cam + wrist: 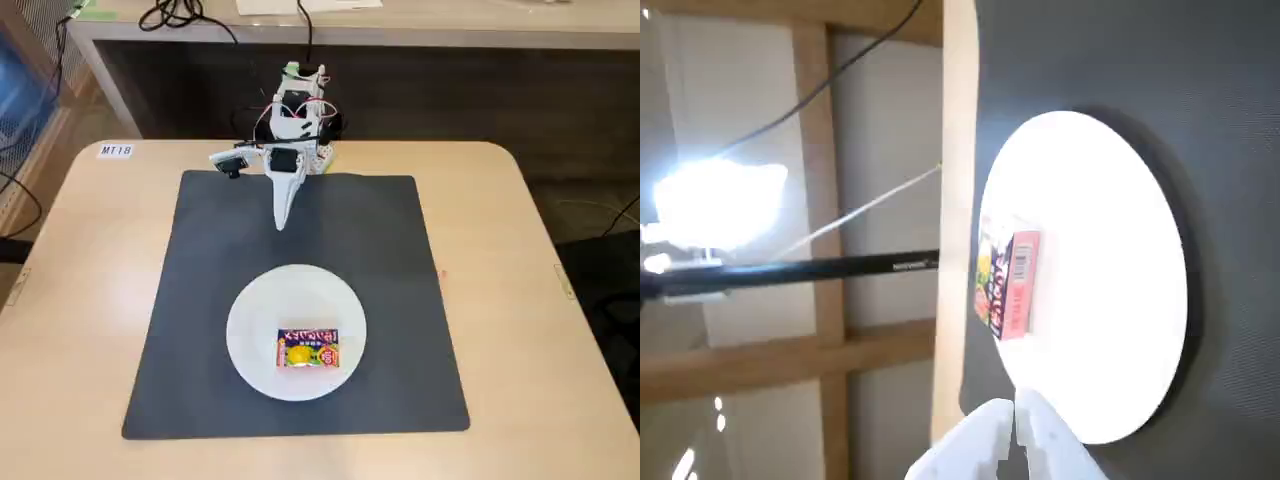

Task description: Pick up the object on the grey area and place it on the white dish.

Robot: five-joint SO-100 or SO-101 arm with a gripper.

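Packet [308,349] lengthwise left-right on dish [255,300]

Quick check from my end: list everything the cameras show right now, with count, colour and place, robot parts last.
snack packet: one, red and purple with yellow picture, lying flat on the plate.
white plate: one, white, on the mat's near half.
grey mat: one, dark grey, covering the table's middle.
table: one, beige, under everything.
label: one, white, table's far left corner in the fixed view.
cables: black, on the far counter.
arm: one, white, at the mat's far edge.
gripper: one, white, fingers together, holding nothing, above the mat.
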